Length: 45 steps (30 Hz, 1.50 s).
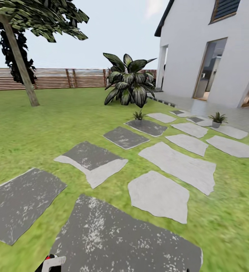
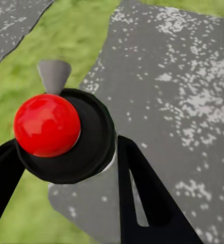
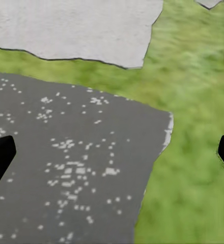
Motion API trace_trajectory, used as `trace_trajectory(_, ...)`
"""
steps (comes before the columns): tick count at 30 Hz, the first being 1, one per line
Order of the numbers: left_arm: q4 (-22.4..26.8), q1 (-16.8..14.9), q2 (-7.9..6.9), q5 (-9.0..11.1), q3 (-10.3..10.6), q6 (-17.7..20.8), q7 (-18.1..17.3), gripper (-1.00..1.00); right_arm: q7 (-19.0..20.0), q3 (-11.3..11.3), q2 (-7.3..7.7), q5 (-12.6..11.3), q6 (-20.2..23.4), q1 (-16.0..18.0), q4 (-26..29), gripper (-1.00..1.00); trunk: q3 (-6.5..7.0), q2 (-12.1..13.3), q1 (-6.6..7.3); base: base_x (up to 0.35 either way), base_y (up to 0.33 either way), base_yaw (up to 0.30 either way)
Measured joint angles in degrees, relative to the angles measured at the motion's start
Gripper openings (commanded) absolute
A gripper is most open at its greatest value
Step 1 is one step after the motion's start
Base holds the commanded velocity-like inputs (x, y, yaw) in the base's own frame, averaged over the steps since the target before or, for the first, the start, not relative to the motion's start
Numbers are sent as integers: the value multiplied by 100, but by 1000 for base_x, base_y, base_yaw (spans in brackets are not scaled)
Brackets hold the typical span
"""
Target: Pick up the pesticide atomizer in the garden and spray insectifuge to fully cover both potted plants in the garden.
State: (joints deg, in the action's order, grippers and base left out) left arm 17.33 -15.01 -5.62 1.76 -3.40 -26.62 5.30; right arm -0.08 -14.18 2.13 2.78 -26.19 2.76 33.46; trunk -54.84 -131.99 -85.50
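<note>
Far ahead in the head view, two potted plants stand in small grey pots: one on a dark stepping stone, the other to its right near the paved strip. My left gripper is shut on the pesticide atomizer, seen from above as a round black cap with a red ball and a grey cone nozzle; its green body is hidden. The held top peeks in at the head view's bottom edge. My right gripper is open over a dark stone, holding nothing.
Grey stepping stones run across the lawn toward the plants. A huge dark plant with white-striped leaves stands behind them. A white house is on the right, a tree on the left, and a slat fence at the back.
</note>
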Motion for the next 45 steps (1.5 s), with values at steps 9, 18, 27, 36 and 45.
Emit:
trace_trajectory(9,0,0,0,0,0,0,-1,-100,0,0,0,0,0,0,1,100,0,0,0,338,0,-268)
trace_trajectory(18,2,2,-1,1,0,1,0,-100,9,0,1,0,-14,1,7,100,0,0,0,338,0,-60)
trace_trajectory(27,2,2,-1,0,-1,1,-1,-100,4,1,1,0,-9,2,7,100,0,0,0,338,0,-1)
trace_trajectory(36,2,2,-1,0,-1,1,-1,-100,1,1,1,0,-9,2,7,100,0,0,0,338,0,0)
trace_trajectory(45,2,2,-1,0,-1,1,-1,-100,1,-2,0,0,-9,2,7,100,0,0,0,338,0,0)
